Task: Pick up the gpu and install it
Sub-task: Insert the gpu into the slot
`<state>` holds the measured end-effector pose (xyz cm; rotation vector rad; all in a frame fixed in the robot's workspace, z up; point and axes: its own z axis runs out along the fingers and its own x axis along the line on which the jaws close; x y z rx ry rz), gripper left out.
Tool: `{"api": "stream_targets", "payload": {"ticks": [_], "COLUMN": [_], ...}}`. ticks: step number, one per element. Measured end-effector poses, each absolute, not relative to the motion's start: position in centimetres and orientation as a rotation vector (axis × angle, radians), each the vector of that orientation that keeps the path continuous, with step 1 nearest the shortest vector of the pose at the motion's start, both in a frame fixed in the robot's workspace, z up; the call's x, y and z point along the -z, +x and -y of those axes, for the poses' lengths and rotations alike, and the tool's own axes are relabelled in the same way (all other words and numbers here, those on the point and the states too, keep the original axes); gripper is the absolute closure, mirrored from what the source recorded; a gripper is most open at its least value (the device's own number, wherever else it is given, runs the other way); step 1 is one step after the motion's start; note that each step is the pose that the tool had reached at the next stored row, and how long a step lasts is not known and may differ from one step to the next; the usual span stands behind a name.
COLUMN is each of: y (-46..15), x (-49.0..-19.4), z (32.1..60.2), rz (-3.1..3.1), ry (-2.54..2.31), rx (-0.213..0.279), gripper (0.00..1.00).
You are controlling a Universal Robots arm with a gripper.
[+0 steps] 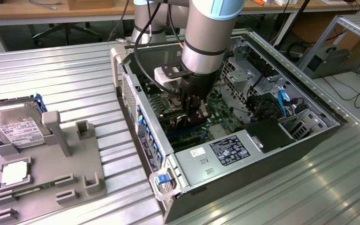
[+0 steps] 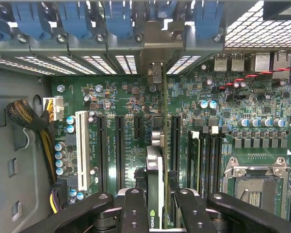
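- Gripper (image 2: pixel 155 196) of the arm is down inside the open computer case (image 1: pixel 273 140), and its two black fingers (image 2: pixel 135 206) are clenched on the gpu (image 2: pixel 154 165).
- The gpu stands on its thin edge between the fingers, so from the wrist view one sees only its narrow side with a small green logo.
- Directly under the gripper lies the green motherboard (image 2: pixel 121 94); the card is in line with the long black slots (image 2: pixel 120 145), which run on both sides of it.
- I cannot tell whether the lower edge of the card touches a slot or is apart from it.
- A white slot (image 2: pixel 82 145) is further to one side of the gripper, and the silver processor socket (image 2: pixel 254 182) is on the other side.
- In the exterior view, the power supply (image 1: pixel 230 150) with its black label is near the gripper, inside the case.
- Well apart from the gripper, outside the case, a grey holder (image 1: pixel 73 159) carries a hard drive (image 1: pixel 17 126) and a small square chip (image 1: pixel 15 172).
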<state>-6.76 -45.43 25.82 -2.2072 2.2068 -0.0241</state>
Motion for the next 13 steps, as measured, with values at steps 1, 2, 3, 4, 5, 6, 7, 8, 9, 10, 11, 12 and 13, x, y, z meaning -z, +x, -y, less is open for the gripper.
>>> {"api": "stream_targets", "payload": {"ticks": [1, 2, 3, 4, 5, 6, 7, 8, 9, 10, 11, 12, 13], "y": [-6.76, -6.77, -6.77, -6.77, -6.78, -6.78, -6.78, -6.78, -6.78, -6.79, -6.8, -6.8, -6.8], "x": [-25.82, -25.82, -25.82, -25.79, -25.79, -25.8, -25.82, -25.82, -25.81, -25.78, -25.77, -25.76, -25.76], "z": [45.43, 45.43, 45.43, 45.43, 45.43, 45.44, 45.44, 45.44, 45.44, 45.44, 45.44, 45.44, 45.44], "rz": [-2.207, -2.208, -2.208, -2.209, -2.21, -2.211, -2.212, -2.212, -2.212, -2.212, -2.212, -2.212, -2.212], "ry": [-2.207, -2.206, -2.206, -2.204, -2.203, -2.202, -2.202, -2.202, -2.202, -2.202, -2.202, -2.202, -2.201], "rx": [0.024, 0.024, 0.024, 0.024, 0.024, 0.024, 0.024, 0.024, 0.024, 0.024, 0.024, 0.024, 0.024], "gripper": [0.73, 0.73, 0.73, 0.73, 0.73, 0.73, 0.73, 0.73, 0.73, 0.73, 0.73, 0.73, 0.73]}}
